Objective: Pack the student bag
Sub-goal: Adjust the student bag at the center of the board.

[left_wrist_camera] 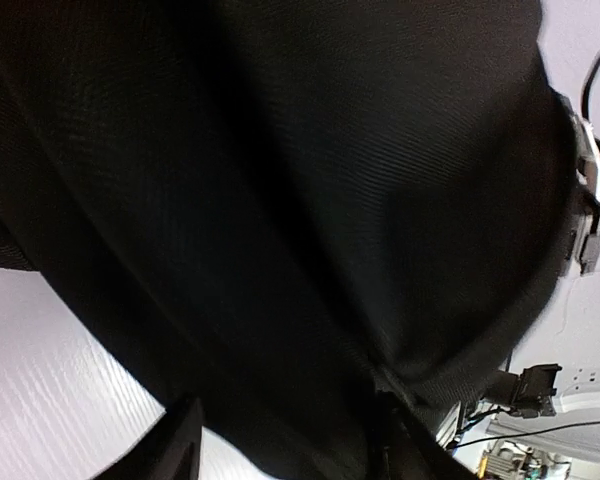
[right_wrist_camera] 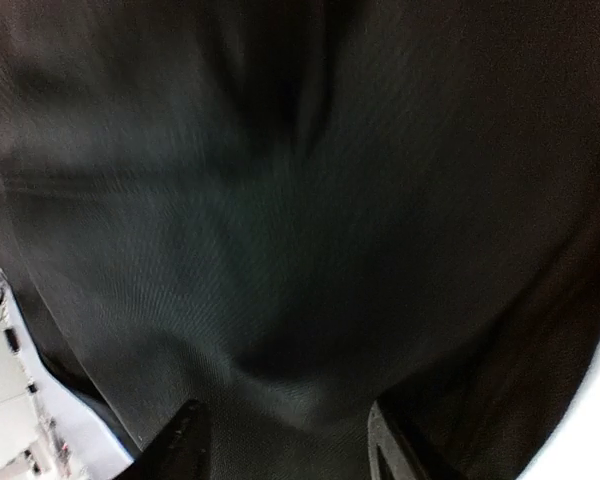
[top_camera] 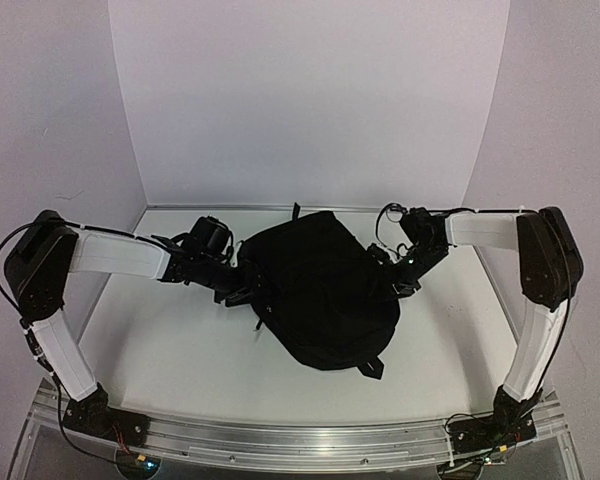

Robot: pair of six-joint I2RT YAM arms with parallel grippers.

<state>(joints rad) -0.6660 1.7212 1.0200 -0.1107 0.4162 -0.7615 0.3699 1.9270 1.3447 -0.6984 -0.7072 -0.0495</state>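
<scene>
Lying near the middle of the white tabletop (top_camera: pixel 160 350), the bag (top_camera: pixel 320 290) is a black rounded heap, somewhat closer to the back wall than to the metal rail (top_camera: pixel 300 435) at the front edge. A small loop (top_camera: pixel 296 211) stands up at its far side, and a strap end (top_camera: pixel 370 368) lies on the tabletop at its near side.

The left arm (top_camera: pixel 115 255) comes in from the left and the right arm (top_camera: pixel 480 230) from the right, so the bag sits between them. The left jaws are at the left flank of the bag and the right jaws at its upper right flank.

In the left wrist view the two fingers (left_wrist_camera: pixel 180 445) stand partly apart, and black woven cloth fills the space between and above them; a fold runs down toward one finger. Whether the left jaws really pinch the cloth, I cannot tell. In the right wrist view the fingers (right_wrist_camera: pixel 185 440) are also partly apart, with a soft bulge of cloth between them, and again I cannot tell if it is gripped.

The cloth blocks nearly all of both wrist views; only small corners of tabletop show. A thin black cable (top_camera: pixel 385 215) loops above the right wrist.
</scene>
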